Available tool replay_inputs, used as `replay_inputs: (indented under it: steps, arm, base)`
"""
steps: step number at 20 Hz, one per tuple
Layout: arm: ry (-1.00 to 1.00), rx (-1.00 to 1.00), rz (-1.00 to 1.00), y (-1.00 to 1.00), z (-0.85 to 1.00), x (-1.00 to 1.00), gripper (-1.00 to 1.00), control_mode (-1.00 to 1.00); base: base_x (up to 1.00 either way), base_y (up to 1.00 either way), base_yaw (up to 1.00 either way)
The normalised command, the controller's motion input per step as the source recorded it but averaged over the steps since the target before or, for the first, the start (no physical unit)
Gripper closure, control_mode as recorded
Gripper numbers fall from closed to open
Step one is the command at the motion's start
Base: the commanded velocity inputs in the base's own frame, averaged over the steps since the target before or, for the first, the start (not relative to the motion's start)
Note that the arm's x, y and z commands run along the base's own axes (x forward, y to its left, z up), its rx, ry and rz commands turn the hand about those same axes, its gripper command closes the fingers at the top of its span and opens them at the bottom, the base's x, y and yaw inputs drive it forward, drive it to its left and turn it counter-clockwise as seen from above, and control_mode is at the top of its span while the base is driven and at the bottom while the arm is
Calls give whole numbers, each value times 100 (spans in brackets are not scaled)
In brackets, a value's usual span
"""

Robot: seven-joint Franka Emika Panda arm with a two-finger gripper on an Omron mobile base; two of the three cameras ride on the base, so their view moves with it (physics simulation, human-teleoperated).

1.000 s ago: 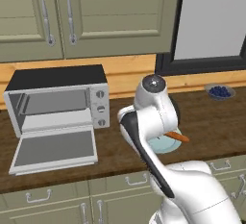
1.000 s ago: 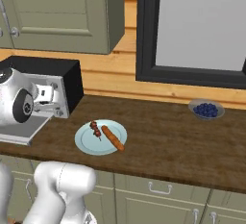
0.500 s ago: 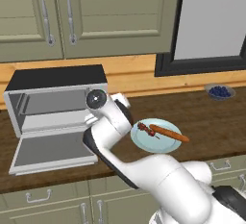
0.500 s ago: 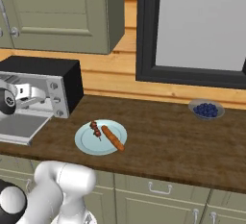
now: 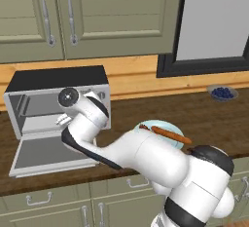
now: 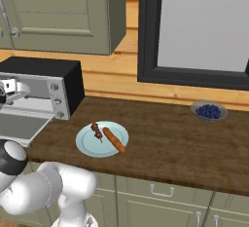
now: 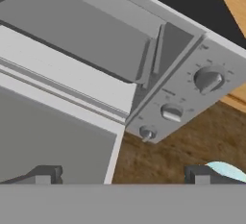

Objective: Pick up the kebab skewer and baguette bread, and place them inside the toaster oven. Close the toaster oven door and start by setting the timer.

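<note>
Left base view: the toaster oven (image 5: 58, 105) stands with its toaster oven door (image 5: 46, 155) dropped flat on the counter (image 5: 204, 119); no writing is readable. Right base view: kebab skewer (image 6: 97, 131) and baguette bread (image 6: 114, 140) share a plate (image 6: 90, 145). Hand view: the fingers (image 7: 120, 175) stand wide apart, empty, with three knobs (image 7: 172, 113) ahead.

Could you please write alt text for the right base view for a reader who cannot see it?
A pale blue plate holding the kebab skewer and baguette bread sits on a wooden counter, right of the open toaster oven.
</note>
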Motion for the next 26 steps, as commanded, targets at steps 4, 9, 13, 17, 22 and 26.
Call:
replay_inputs:
  steps: [4,9,13,17,22,26]
  arm:
    - [-16,6,0,23,-26,36,-100,-100]
    - [-18,6,0,11,0,10,-100,-100]
    - [-4,8,0,2,-1,17,-100,-100]
    - [0,3,0,2,0,35,-100,-100]
    - [0,0,0,14,-20,26,-100,-100]
    - [0,0,0,23,-14,0,-100,-100]
  base:
    - [0,0,0]
    - [0,0,0]
    - [0,0,0]
    - [0,0,0]
    - [0,0,0]
    - [0,0,0]
